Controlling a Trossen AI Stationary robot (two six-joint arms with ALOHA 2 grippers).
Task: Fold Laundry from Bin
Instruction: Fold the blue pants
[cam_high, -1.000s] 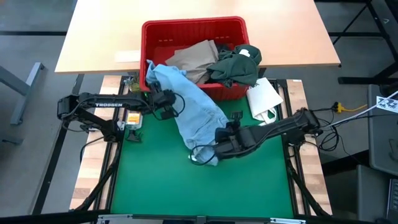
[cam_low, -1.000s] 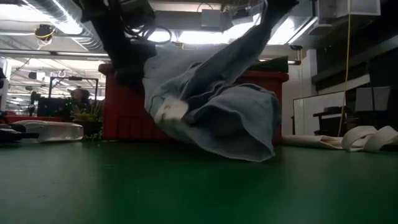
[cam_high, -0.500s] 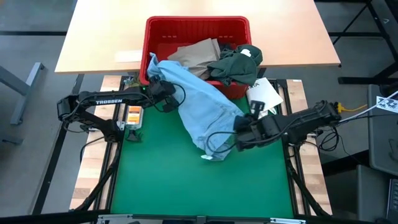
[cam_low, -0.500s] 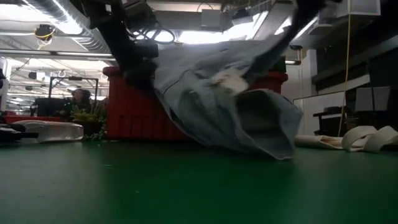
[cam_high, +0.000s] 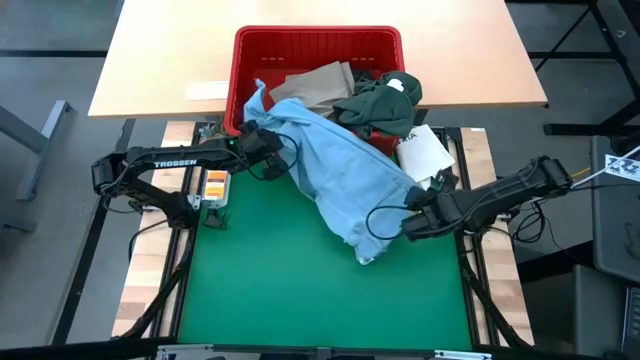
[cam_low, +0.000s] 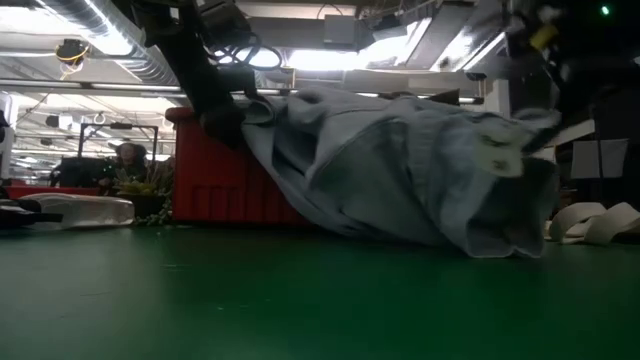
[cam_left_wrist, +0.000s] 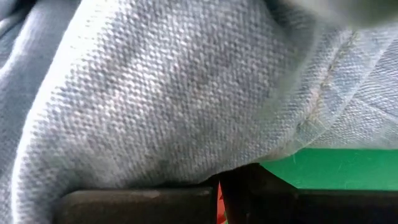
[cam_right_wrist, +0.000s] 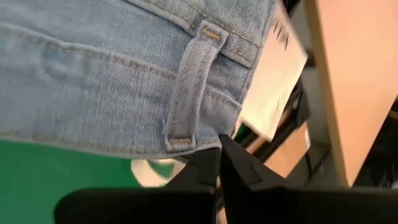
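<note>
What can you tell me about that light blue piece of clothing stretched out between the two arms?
The light blue garment looks like pale denim, with stitched seams and a belt loop. It hangs rumpled between both arms, one end by the red bin, the rest draped toward the green mat. The left end effector pinches its upper end at the bin; the right end effector grips the waistband edge. Its lower folds touch the mat.

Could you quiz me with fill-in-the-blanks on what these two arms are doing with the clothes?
1. Both grippers hold the light ____ garment.
2. The bin is coloured ____.
3. The left gripper grips the garment beside the ____.
4. The right gripper holds its end above the ____ mat.

Missing words: blue; red; bin; green
</note>
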